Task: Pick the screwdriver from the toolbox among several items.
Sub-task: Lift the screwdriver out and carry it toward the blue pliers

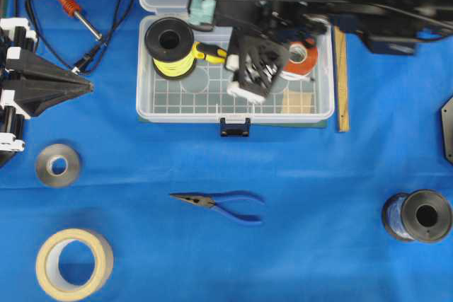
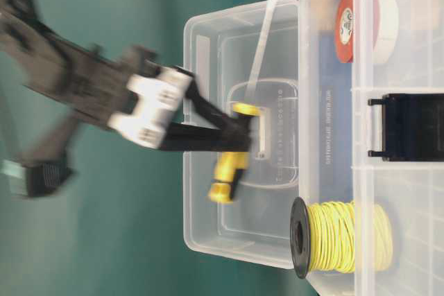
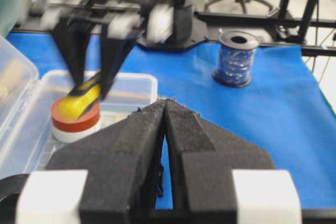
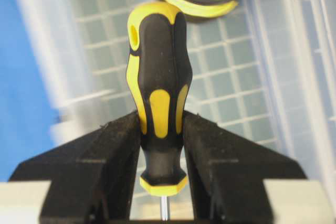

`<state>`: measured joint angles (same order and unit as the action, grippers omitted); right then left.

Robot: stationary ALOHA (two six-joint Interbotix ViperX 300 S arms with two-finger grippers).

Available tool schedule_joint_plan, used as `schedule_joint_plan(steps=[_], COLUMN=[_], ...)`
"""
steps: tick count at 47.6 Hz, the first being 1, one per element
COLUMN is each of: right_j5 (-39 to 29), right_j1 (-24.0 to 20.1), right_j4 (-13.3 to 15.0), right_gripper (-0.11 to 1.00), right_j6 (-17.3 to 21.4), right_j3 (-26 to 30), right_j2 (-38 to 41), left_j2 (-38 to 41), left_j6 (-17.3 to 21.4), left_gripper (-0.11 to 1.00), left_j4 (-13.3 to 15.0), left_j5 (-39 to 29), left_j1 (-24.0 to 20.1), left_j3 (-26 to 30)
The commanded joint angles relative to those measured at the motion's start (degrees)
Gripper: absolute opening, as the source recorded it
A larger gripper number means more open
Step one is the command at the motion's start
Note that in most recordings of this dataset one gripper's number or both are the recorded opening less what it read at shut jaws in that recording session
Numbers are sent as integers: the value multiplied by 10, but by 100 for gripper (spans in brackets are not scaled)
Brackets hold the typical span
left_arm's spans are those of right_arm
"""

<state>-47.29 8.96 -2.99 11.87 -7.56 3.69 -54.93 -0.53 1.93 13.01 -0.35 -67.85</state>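
Observation:
My right gripper (image 4: pixel 161 124) is shut on the screwdriver (image 4: pixel 157 77), its pads on the lower part of the yellow-and-black handle. A thin silver shaft runs back between the fingers. In the overhead view the right gripper (image 1: pixel 228 58) reaches into the open clear toolbox (image 1: pixel 233 114). There the screwdriver (image 1: pixel 209 51) points its handle at the black spool of yellow wire (image 1: pixel 170 44). An orange-and-white tape roll (image 1: pixel 301 61) and a tan wooden block (image 1: pixel 297 100) lie in the box's right half. My left gripper (image 1: pixel 88 86) rests shut at the left, holding nothing.
An orange soldering iron (image 1: pixel 67 5) with a black cord lies at the back left. Blue-handled pliers (image 1: pixel 223 203), a grey tape roll (image 1: pixel 58 165), a masking tape roll (image 1: pixel 74 263) and a blue wire spool (image 1: pixel 417 216) sit in front. A wooden mallet (image 1: pixel 342 83) lies beside the box.

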Motion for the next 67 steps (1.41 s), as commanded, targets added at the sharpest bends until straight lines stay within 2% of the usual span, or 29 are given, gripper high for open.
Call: schedule_joint_plan(steps=[1, 6, 11, 19, 36, 57, 59, 64, 67], right_j5=[11, 42, 82, 116, 122, 119, 111, 88, 76], right_j1=[-45, -91, -130, -149, -166, -165, -165, -165, -166], right_j4=[0, 7, 30, 51, 51, 45, 45, 47, 48], right_gripper=[25, 25, 25, 25, 25, 26, 34, 65, 79], right_j6=[18, 51, 90, 135, 144, 145, 146, 146, 146], right_j3=[-2, -6, -7, 2, 54, 58, 59, 57, 54], right_j2=[-33, -25, 0, 69, 195, 213, 209, 184, 161], left_j2=[4, 4, 4, 4, 4, 3, 3, 3, 3], left_j6=[-1, -1, -1, -1, -2, -1, -1, -1, -2], left_gripper=[0, 0, 0, 0, 0, 0, 0, 0, 0], left_j4=[1, 1, 1, 1, 1, 1, 1, 2, 2], left_j5=[3, 3, 3, 3, 3, 2, 2, 2, 1], left_j1=[-1, -2, -1, -1, -1, -2, -2, -1, -2], left_j3=[5, 4, 4, 4, 1, -1, -2, -1, -1])
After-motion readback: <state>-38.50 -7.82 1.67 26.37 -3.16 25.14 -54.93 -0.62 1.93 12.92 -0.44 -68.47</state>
